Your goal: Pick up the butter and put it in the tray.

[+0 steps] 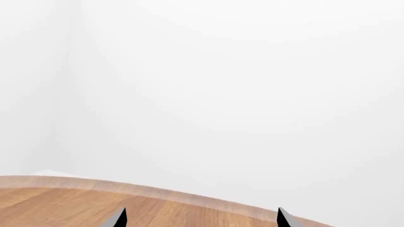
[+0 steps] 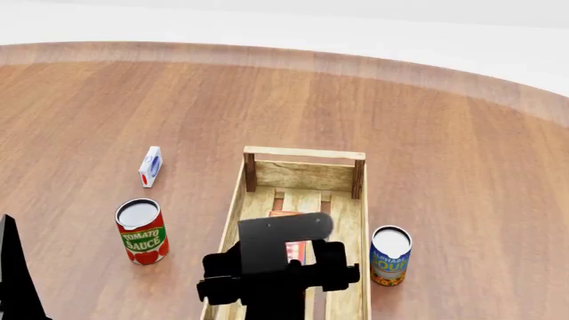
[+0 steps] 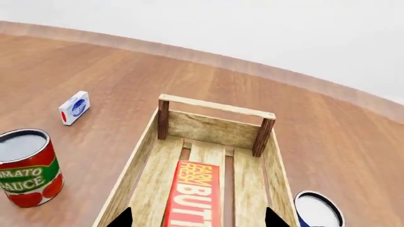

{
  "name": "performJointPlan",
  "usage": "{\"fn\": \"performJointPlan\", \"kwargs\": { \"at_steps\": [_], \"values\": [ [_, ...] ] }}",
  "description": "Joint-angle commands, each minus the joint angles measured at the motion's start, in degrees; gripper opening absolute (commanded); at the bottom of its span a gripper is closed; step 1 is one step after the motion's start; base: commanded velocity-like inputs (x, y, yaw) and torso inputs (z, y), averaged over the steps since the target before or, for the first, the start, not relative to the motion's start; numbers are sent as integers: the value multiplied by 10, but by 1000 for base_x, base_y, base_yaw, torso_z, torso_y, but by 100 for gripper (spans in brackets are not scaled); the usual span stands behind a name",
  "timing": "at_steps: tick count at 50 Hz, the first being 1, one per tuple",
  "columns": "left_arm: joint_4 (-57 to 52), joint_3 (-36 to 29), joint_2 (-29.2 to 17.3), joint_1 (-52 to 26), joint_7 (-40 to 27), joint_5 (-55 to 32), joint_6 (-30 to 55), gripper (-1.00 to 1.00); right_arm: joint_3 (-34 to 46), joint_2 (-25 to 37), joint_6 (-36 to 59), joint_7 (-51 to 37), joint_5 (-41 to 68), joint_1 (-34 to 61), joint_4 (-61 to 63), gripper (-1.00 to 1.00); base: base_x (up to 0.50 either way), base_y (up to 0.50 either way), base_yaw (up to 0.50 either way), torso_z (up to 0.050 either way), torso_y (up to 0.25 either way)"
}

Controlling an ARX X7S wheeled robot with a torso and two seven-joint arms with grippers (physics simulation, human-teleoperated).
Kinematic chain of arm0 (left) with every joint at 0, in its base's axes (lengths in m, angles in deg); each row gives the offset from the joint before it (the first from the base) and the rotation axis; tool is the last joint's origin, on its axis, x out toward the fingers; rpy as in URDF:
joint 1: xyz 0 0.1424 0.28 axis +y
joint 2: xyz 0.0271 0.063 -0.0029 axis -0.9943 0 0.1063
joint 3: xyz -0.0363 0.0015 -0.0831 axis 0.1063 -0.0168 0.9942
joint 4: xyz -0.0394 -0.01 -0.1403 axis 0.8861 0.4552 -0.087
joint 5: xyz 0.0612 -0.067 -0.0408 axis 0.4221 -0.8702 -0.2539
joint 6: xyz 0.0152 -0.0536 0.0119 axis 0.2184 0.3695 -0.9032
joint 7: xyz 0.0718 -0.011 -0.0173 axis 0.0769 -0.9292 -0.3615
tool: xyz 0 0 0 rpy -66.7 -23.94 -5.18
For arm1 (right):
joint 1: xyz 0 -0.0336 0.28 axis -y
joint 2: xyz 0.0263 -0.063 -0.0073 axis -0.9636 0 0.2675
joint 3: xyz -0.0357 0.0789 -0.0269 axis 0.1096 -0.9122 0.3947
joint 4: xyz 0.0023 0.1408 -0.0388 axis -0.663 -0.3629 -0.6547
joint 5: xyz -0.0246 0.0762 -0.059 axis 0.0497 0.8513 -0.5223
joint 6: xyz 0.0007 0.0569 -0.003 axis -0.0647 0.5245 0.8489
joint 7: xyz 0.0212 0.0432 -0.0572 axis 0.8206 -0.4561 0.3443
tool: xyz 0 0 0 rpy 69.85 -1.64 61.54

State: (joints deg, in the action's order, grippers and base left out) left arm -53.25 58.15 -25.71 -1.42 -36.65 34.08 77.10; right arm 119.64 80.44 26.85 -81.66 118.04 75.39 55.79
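The butter (image 3: 192,194), a red-orange carton with white lettering, lies flat on the slatted floor of the tray (image 3: 211,128), a long light-wood crate. In the head view a strip of the butter (image 2: 294,253) shows under my right arm, inside the tray (image 2: 302,175). My right gripper (image 3: 196,220) is open well above the tray, with one fingertip (image 3: 121,219) on each side of the butter and a gap to the carton on both sides. My left gripper (image 1: 200,219) is open and empty over the bare table, low at the head view's left edge (image 2: 12,270).
A tomato sauce can (image 2: 142,232) stands left of the tray and a blue-yellow can (image 2: 390,255) close to its right side. A small white-blue carton (image 2: 151,166) stands further back left. The wooden table's curved far edge (image 2: 356,63) meets a white wall.
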Motion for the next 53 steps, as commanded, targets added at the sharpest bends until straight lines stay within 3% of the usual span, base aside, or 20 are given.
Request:
{"fn": "performJointPlan", "kwargs": {
  "at_steps": [1, 26, 36, 53],
  "values": [
    [2, -2, -1, 1, 1, 1, -3, 100, 49, 61, 21, -106, -97, 28, 121, 100, 0, 0, 0, 0, 0],
    [4, -22, 1, 0, 2, 12, -3, 100, 108, 183, 138, -352, -274, 42, 392, 100, 0, 0, 0, 0, 0],
    [6, -27, 1, 1, 2, 14, -4, 100, 39, 221, 212, -351, -379, -64, 472, 100, 0, 0, 0, 0, 0],
    [-6, -58, 2, -3, 4, 28, 10, 100, -17, 235, 238, -341, -507, -174, 488, 100, 0, 0, 0, 0, 0]
  ]
}}
